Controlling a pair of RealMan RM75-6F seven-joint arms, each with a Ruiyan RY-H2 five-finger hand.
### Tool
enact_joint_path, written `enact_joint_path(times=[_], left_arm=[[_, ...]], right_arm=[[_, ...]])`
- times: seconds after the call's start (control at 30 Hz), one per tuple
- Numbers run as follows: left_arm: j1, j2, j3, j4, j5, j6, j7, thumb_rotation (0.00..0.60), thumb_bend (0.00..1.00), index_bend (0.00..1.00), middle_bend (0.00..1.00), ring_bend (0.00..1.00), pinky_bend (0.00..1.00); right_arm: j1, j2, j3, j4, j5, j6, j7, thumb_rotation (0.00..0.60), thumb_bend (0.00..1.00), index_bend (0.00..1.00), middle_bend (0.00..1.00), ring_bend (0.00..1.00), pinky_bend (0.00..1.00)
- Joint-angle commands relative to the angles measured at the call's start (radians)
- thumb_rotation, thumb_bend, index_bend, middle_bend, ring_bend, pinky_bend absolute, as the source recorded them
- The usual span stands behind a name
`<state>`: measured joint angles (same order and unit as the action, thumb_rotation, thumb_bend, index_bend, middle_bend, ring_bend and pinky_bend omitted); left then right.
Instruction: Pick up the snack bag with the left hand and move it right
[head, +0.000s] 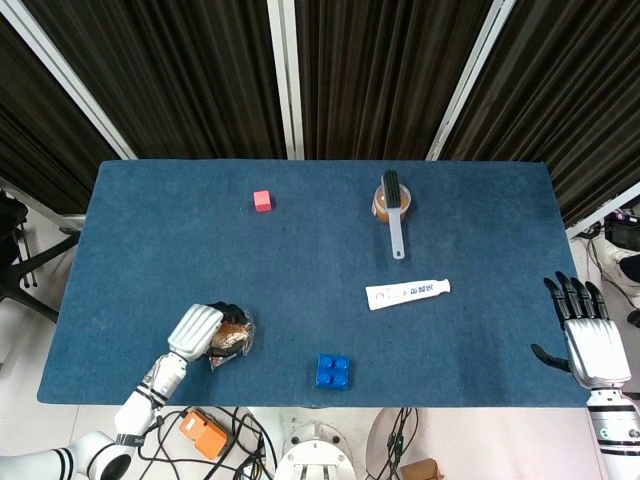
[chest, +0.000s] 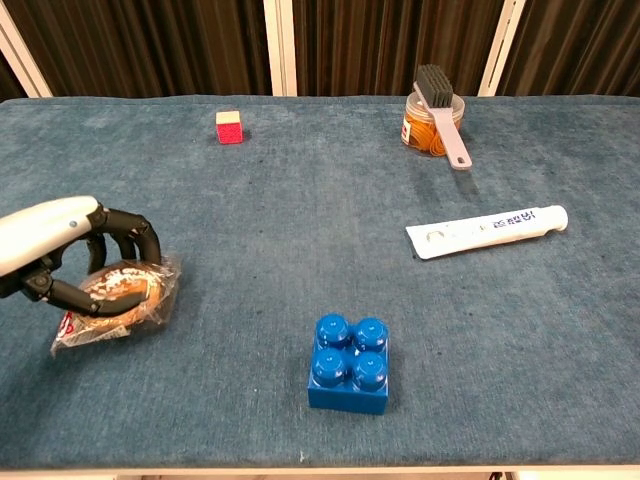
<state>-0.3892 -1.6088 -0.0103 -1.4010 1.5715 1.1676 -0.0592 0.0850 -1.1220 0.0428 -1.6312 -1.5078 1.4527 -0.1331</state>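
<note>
The snack bag (chest: 122, 299), clear plastic with a brown round snack inside, lies near the table's front left, also seen from above as the snack bag (head: 232, 341). My left hand (chest: 70, 255) grips it, fingers curled over the top and thumb under the near side; from the head view the left hand (head: 198, 331) covers the bag's left half. The bag looks crumpled and tilted, and I cannot tell whether it still touches the cloth. My right hand (head: 590, 335) hangs beyond the table's right front corner with fingers spread and nothing in it.
A blue brick (chest: 349, 362) stands right of the bag near the front edge. A white tube (chest: 487, 231) lies further right. A jar with a brush (chest: 435, 120) across it stands at the back, and a small red cube (chest: 230, 127) at the back left, on the blue table (head: 320, 260).
</note>
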Motion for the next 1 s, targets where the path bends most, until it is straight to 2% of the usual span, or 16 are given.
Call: enact_joint_path(times=[0.03, 0.17, 0.33, 0.63, 0.87, 1.0], left_arm=[[-0.007, -0.013, -0.024, 0.013, 0.017, 0.043, 0.018, 0.6, 0.44, 0.56, 0.54, 0.51, 0.65], [-0.033, -0.032, -0.074, 0.024, 0.04, 0.099, 0.027, 0.6, 0.47, 0.56, 0.55, 0.51, 0.65], [-0.108, -0.069, -0.128, -0.017, 0.065, 0.087, 0.094, 0.6, 0.47, 0.57, 0.55, 0.51, 0.65], [-0.236, -0.216, -0.148, -0.032, 0.012, -0.072, 0.247, 0.6, 0.44, 0.57, 0.55, 0.5, 0.65], [-0.305, -0.344, -0.175, 0.068, -0.015, -0.106, 0.322, 0.6, 0.4, 0.57, 0.54, 0.49, 0.62], [-0.328, -0.373, -0.172, 0.129, -0.015, -0.111, 0.32, 0.6, 0.32, 0.51, 0.52, 0.46, 0.55]], right_arm=[[0.0, -0.001, 0.0, -0.001, 0.0, 0.0, -0.001, 0.6, 0.3, 0.0, 0.0, 0.0, 0.0], [-0.001, -0.001, 0.001, -0.001, 0.001, 0.002, -0.001, 0.6, 0.3, 0.0, 0.0, 0.0, 0.0], [0.002, -0.001, 0.005, -0.002, 0.011, -0.005, -0.003, 0.6, 0.3, 0.0, 0.0, 0.0, 0.0], [0.007, 0.009, 0.011, -0.003, 0.026, -0.019, 0.016, 0.6, 0.3, 0.0, 0.0, 0.0, 0.0], [0.007, 0.015, 0.007, -0.002, 0.021, -0.02, 0.029, 0.6, 0.3, 0.0, 0.0, 0.0, 0.0], [0.005, 0.018, 0.007, -0.001, 0.017, -0.015, 0.039, 0.6, 0.3, 0.0, 0.0, 0.0, 0.0]])
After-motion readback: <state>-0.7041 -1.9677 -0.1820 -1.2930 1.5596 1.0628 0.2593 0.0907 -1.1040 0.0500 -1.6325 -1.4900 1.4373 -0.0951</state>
